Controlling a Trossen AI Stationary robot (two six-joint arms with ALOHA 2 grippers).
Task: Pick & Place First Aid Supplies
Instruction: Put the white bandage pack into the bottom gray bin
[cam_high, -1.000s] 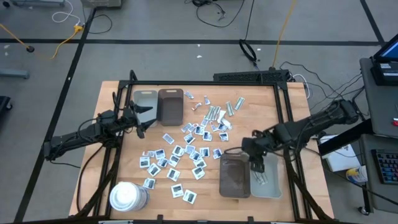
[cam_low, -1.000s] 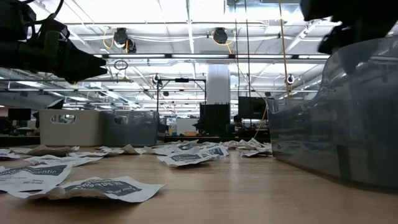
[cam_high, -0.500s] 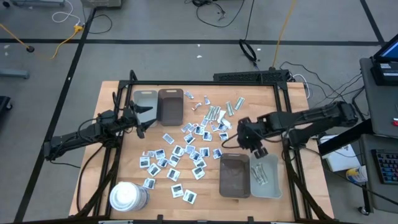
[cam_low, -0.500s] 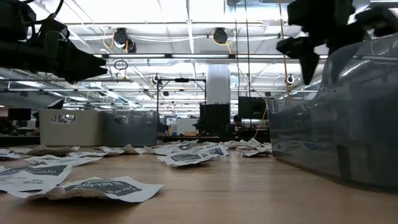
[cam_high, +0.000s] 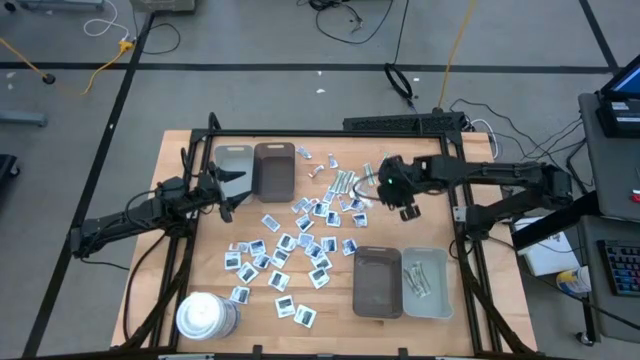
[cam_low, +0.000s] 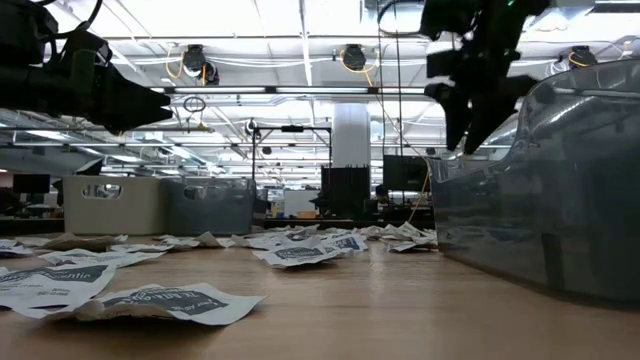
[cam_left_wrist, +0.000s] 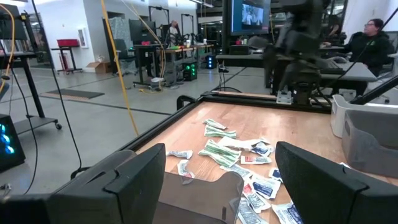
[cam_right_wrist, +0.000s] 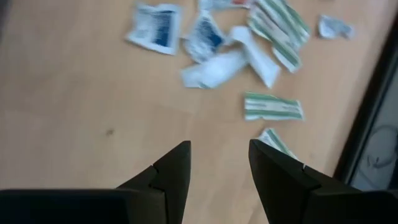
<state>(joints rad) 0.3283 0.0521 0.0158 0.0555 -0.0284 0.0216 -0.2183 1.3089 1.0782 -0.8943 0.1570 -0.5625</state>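
Two seconds' worth: right gripper left the grey tray near the front edge (strips inside), now hovering empty, fingers parted, over pale green wrapped strips at the pile's far-right end. Next pick starting. Left gripper idle, wide open.

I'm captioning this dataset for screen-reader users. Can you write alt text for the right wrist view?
The right gripper, its two dark fingers open and empty, hovers over a light wooden table. Ahead lie narrow green-striped white wrapped strips and small square white packets with dark-blue print, scattered near the table's dark edge rail.
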